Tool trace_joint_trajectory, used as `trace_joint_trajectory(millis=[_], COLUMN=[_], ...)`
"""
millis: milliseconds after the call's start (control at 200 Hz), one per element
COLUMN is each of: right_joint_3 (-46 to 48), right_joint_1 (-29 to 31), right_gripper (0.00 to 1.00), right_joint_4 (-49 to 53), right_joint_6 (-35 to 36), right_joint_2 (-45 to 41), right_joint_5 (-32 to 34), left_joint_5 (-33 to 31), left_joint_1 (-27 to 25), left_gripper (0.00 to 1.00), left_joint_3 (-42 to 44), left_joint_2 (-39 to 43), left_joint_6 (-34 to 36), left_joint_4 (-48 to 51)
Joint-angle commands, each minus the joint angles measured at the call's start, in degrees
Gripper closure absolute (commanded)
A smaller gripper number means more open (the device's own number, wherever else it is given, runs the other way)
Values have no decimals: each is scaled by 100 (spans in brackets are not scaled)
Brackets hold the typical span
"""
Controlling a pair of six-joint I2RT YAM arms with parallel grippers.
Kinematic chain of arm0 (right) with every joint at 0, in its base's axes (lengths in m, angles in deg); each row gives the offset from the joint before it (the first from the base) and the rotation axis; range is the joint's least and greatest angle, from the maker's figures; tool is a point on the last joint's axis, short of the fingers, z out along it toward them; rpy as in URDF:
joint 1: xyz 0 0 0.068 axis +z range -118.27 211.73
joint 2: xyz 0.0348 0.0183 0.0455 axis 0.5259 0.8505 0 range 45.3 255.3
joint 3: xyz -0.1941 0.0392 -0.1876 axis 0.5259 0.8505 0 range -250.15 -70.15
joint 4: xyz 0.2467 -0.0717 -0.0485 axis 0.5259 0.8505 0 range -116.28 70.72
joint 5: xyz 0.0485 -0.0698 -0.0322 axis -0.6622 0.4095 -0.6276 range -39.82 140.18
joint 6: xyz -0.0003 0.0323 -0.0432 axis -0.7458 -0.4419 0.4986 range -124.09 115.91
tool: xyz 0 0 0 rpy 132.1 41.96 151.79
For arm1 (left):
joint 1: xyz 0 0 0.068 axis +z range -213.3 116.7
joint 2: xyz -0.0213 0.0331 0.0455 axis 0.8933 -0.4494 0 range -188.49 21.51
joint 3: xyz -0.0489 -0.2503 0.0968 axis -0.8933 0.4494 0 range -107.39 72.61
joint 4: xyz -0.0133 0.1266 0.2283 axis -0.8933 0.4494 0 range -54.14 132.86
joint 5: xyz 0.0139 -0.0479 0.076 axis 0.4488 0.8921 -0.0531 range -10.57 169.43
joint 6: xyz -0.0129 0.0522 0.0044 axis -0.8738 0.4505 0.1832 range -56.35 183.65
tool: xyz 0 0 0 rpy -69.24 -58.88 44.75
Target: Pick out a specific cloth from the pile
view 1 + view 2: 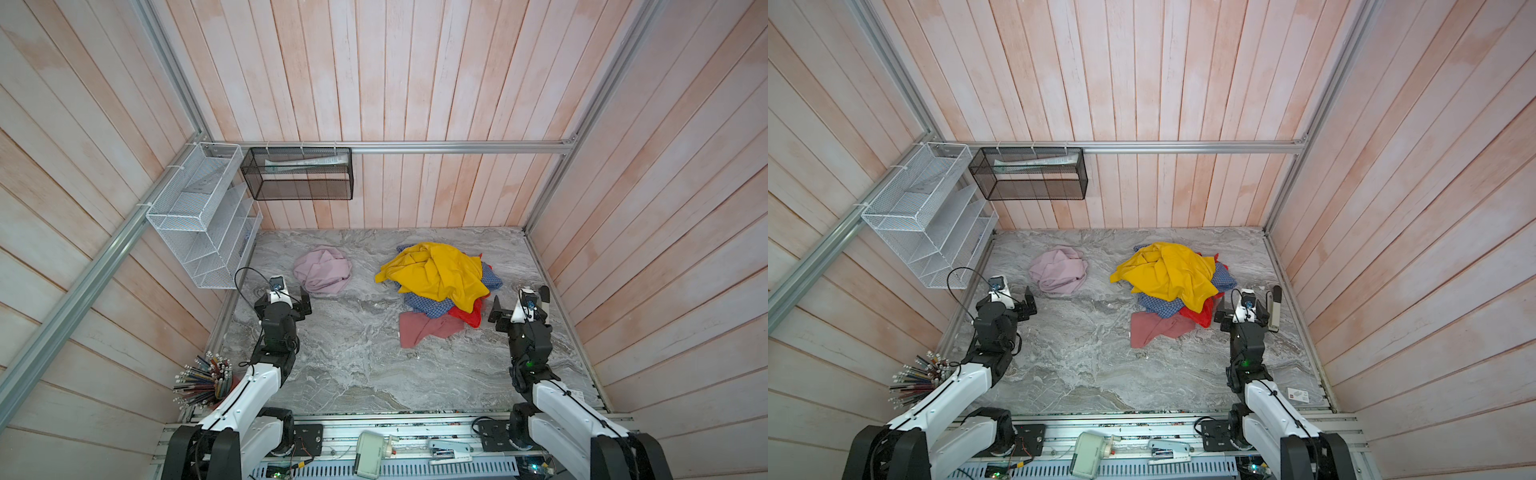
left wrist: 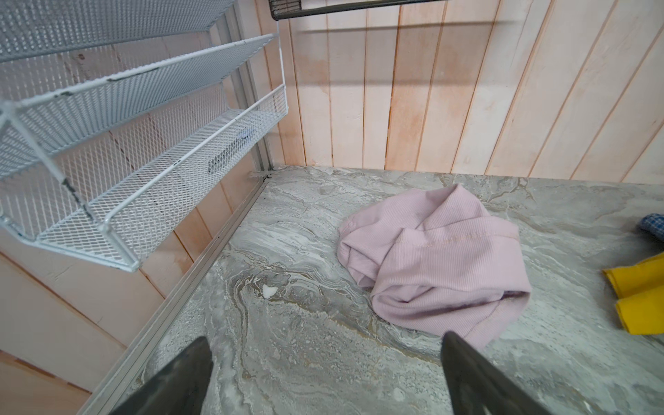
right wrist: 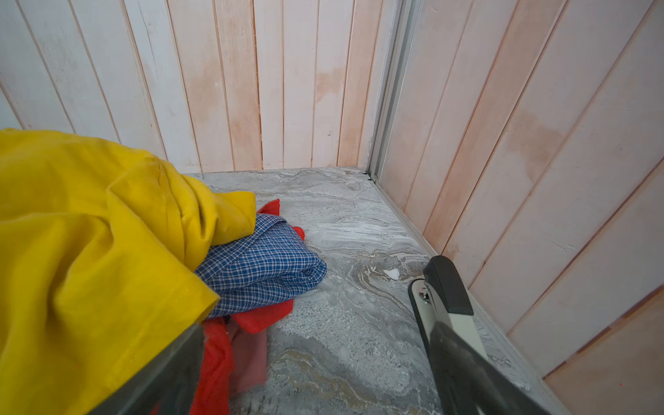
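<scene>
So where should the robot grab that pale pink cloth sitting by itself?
Pinch the raised hemmed fold across the top of the pale pink cloth, coming down from above. It lies crumpled in a soft mound on the table with its edges flat against the surface, so only the folds stick up. The left gripper, jaws open, is probably nearest.

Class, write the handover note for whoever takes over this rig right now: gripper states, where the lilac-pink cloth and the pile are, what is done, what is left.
Left gripper: open, empty, near the lilac-pink cloth, not touching it.
Right gripper: open, empty, beside the pile, with a stapler on its other side.
Done: the cloth lies alone on the marble table, clear of the pile.
Left: probably nothing but parking the arms.
</scene>
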Motion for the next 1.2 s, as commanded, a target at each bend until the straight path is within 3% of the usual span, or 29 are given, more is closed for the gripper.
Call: trace_joint_trajectory(millis=[0, 475, 685, 1195], right_joint_3=[119, -199, -689, -711], right_joint_1=[-47, -488, -574, -611], right_gripper=[2, 2, 2, 2], right_joint_4=[-1448, -3312, -2379, -2295], right_joint_6=[-64, -372, -335, -343], right_joint_2=[652, 3177, 3181, 3157], right_joint_5=[243, -180, -646, -685], left_joint_5=[-229, -636, -567, 411], left_joint_1=[59, 128, 130, 414], left_gripper=[0, 0, 0, 0], left_joint_3=[170, 536, 818, 745], left_joint_2=[224, 706, 794, -1754], left_joint_6=[-462, -774, -749, -383], left_joint_4=[-166, -227, -655, -3345])
